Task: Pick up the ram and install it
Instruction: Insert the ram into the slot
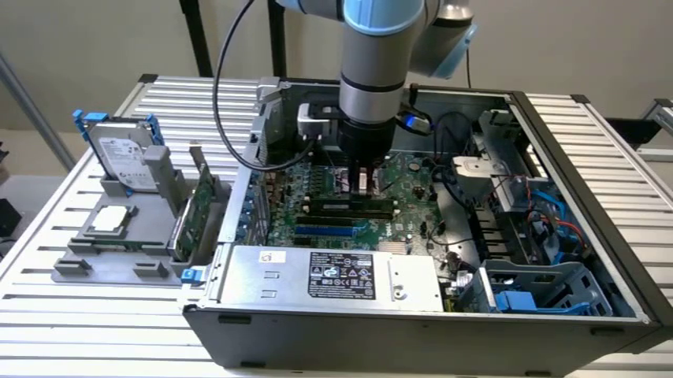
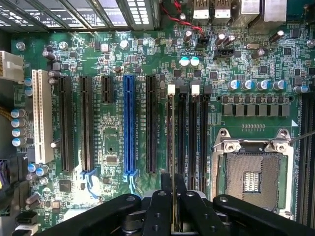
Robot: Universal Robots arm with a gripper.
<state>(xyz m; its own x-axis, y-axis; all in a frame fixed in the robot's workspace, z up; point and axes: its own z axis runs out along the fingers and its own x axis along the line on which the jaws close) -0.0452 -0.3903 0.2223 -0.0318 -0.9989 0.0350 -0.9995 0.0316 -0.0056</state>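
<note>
Claw (image 2: 172,196) clenched on the ram (image 2: 170,142), edge-on over a motherboard (image 2: 113,137) memory slot (image 2: 181,132).

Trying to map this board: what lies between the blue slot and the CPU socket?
In the wrist view: one black card slot, then four memory slots, with the ram, gripped edge-on by the tool, at the first.

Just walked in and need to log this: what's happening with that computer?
A robot arm is reaching into an open computer case, its pincer shut on the ram, a thin stick held edge-on. The stick sits over the memory slots on the motherboard, beside the empty CPU socket. Whether it is fully seated cannot be told.
</note>
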